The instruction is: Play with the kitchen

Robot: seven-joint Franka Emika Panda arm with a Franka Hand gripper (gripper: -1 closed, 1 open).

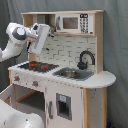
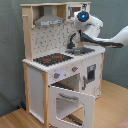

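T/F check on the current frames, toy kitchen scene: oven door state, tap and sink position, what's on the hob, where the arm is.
1. The oven door of the kitchen hangs open. True.
2. In the first exterior view the black tap stands on the first exterior view's left of the hob. False: it stands on the right, behind the sink.
3. A pot sits on the hob. False: in both exterior views its black and red top carries nothing.
4. The arm is up above counter level, near the pegboard back. True.
5. The arm is reaching inside the oven. False: it is well above the oven, over the counter.
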